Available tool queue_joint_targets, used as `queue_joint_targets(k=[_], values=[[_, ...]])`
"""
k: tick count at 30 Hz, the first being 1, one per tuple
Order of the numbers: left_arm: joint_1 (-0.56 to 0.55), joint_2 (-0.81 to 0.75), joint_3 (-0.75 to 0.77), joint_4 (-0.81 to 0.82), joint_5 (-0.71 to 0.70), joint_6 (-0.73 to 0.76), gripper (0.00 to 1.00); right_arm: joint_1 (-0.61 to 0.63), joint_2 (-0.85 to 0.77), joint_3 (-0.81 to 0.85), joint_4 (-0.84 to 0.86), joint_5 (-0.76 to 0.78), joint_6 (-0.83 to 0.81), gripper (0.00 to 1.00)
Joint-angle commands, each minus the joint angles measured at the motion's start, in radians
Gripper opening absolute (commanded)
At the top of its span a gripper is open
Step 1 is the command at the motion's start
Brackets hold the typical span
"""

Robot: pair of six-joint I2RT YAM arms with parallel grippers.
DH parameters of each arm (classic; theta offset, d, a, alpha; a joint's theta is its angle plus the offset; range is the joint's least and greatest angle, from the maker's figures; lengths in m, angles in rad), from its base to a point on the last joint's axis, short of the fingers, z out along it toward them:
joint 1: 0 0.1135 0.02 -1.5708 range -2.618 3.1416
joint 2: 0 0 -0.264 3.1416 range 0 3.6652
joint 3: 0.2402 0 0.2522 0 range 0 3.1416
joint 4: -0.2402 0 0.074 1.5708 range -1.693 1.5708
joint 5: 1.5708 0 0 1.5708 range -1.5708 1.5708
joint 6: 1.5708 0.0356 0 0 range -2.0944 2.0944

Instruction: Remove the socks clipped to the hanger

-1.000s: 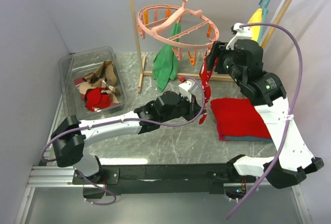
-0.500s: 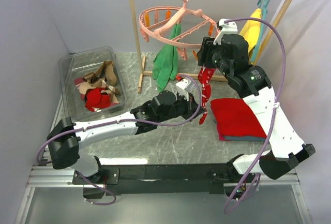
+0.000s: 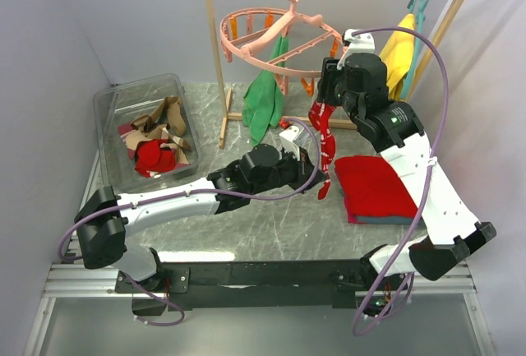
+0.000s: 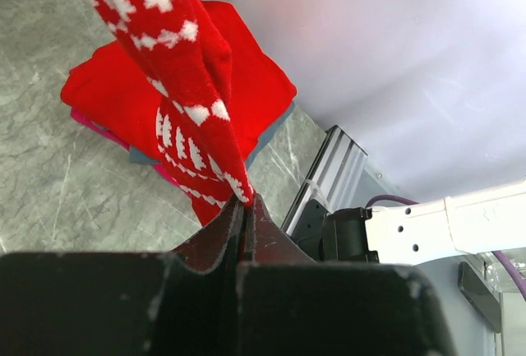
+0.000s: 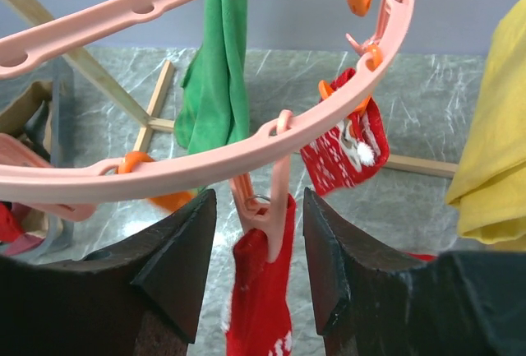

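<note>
The salmon-pink hanger ring hangs from the metal rail and also shows in the right wrist view. A red sock with white patterns hangs from a pink peg on the ring's right side. My left gripper is shut on this sock's lower tip. My right gripper is open, its jaws either side of the peg and the sock's top. A second patterned red sock hangs clipped further along the ring. Several socks lie in the clear bin.
A long green cloth hangs from the ring's middle. A folded red cloth lies on the table to the right. A teal hanger with yellow cloth hangs at the rail's right end. The rack's wooden post stands left of the ring.
My right gripper has moved slightly left at the ring's right side, now straddling the peg. The ring has tilted slightly. My left gripper stays shut on the sock's tip.
</note>
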Motion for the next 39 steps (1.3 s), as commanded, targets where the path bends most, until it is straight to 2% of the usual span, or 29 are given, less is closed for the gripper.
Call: queue_joint_targets(k=[1,12,21,24,25,33,34,36,37,39], values=[[-0.009,-0.011,0.01,0.038,0.022,-0.011,0.01,0.009,0.018,0.035,0.033,-0.001,-0.013,0.54],[-0.009,-0.011,0.008,0.043,0.034,-0.023,0.01,0.01,0.056,0.033,0.082,-0.02,-0.028,0.56],[-0.009,-0.01,0.005,0.041,0.034,-0.031,0.01,0.009,0.075,0.009,0.131,-0.002,-0.048,0.51],[-0.009,-0.011,0.005,0.035,0.033,-0.033,0.01,0.009,0.076,-0.002,0.146,0.003,-0.053,0.44],[-0.009,-0.011,0.002,0.035,0.033,-0.034,0.01,0.007,0.076,-0.003,0.154,0.003,-0.054,0.38],[-0.009,-0.014,-0.026,0.032,0.016,-0.042,0.01,0.009,0.069,-0.019,0.165,-0.006,-0.059,0.21],[-0.009,-0.014,-0.032,0.035,0.014,-0.042,0.01,0.009,0.069,-0.02,0.165,-0.003,-0.06,0.15],[-0.009,-0.013,-0.035,0.034,0.014,-0.045,0.01,0.009,0.069,-0.02,0.163,0.002,-0.06,0.09],[-0.009,-0.01,-0.036,0.035,0.014,-0.045,0.01,0.009,0.069,-0.022,0.16,0.005,-0.062,0.02],[-0.009,-0.006,-0.036,0.031,0.016,-0.046,0.01,0.009,0.066,-0.025,0.16,0.006,-0.062,0.0]])
